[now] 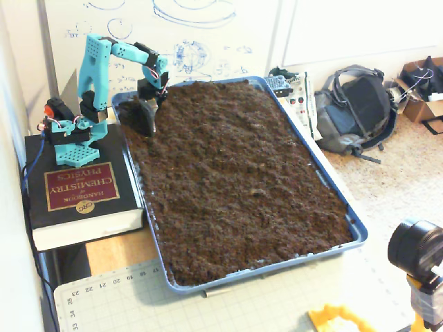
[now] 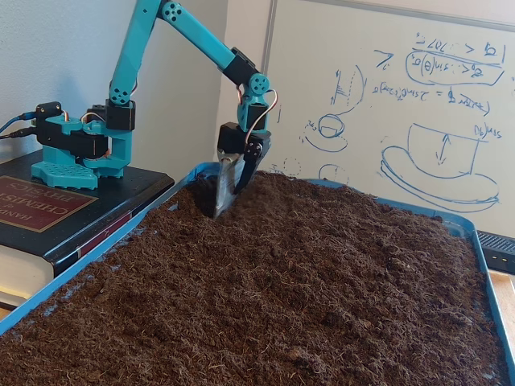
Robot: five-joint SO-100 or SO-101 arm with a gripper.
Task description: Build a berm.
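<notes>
A big blue tray (image 1: 359, 232) sits on the table, and it is full of dark brown soil (image 1: 235, 173) from end to end. The soil is lumpy and mostly flat all over. In both fixed views no long raised mound shows anywhere, so there is no berm yet. That means the job looks like it is only at the start, and nearly all of it is left to do: soil has to be pushed or scooped into one long heap and the sides made smooth. Next to the tray lies a thick black book (image 1: 76, 194) with a red label, and the teal arm (image 1: 93, 66) stands on top of it. The arm bends up and over and reaches down to the far corner of the tray, the corner nearest the whiteboard (image 2: 402, 96). At its tip is the gripper (image 2: 228, 186), with a grey scoop-like blade (image 2: 223, 189) on it. In the low fixed view the blade points down and its tip is in the soil, close to the tray's edge. I cannot tell if the gripper is pinching the blade or if the blade is just fixed onto it, because that part is small and dark. The soil by the blade looks a little dug out on one side, but it is hard to be sure. A grey backpack (image 1: 356, 111) lies on the floor past the tray.
</notes>
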